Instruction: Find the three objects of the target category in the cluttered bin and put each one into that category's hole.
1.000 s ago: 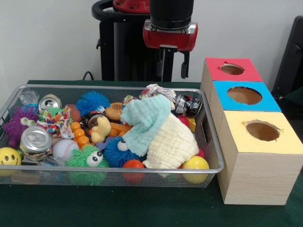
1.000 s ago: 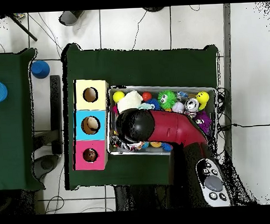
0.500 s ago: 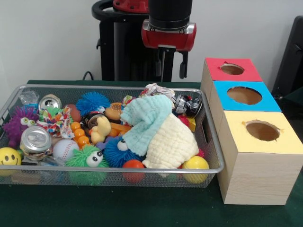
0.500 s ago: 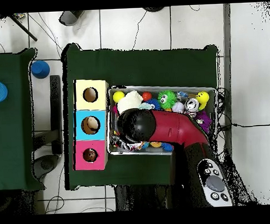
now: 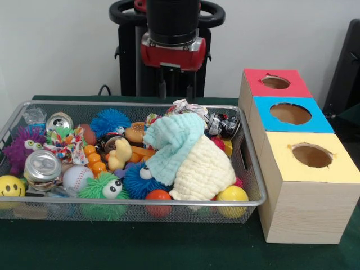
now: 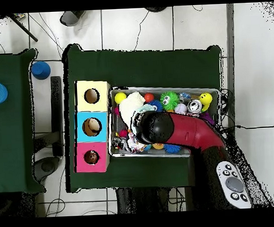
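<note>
Three holes wait in the row of boxes just beside the bin (image 5: 250, 169): the red box (image 5: 275, 82) farthest back in the front view, the blue box (image 5: 289, 113) in the middle and the yellow box (image 5: 311, 156) nearest the camera, and we see nothing being carried toward any of them. We cannot tell which category is wanted, so the target things, whichever they are, lie somewhere in the heap; plausible sets are the crushed cans, such as the silver can (image 5: 41, 166), the fuzzy toys like the green puffball (image 5: 104, 188), or the cloths, the pale teal cloth (image 5: 171, 143) draped over the cream cloth (image 5: 203, 170). What has changed is the gripper (image 5: 177, 89): within the last second it has slid sideways, from above the bin's box-side end to above the middle of its far edge, and from overhead the arm (image 6: 182, 133) now covers the bin's centre. Its two fingers hang apart with nothing between them, well above the clutter. We judge this a repositioning within the search, with no pick yet begun; all three objects appear still to be found.
</note>
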Robot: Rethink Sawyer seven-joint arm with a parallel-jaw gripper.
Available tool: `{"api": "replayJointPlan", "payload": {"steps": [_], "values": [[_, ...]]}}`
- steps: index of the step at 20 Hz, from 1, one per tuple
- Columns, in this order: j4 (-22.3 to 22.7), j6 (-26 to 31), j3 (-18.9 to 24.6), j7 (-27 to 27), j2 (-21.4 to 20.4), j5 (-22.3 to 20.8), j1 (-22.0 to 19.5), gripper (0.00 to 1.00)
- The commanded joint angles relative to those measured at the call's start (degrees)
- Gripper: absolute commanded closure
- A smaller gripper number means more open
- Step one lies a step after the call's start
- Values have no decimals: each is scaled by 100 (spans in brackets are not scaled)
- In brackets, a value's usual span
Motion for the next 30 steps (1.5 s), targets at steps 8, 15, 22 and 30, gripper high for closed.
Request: {"api": "replayJointPlan", "payload": {"steps": [8, 15, 22, 30], "values": [[-126, -565, 336, -288, 623, -751, -414, 0], [-153, -684, 401, -306, 705, -996, -497, 0], [-228, -800, 453, -435, 830, -1296, -623, 0], [-394, -886, 547, -654, 1062, -1773, -794, 0]]}}
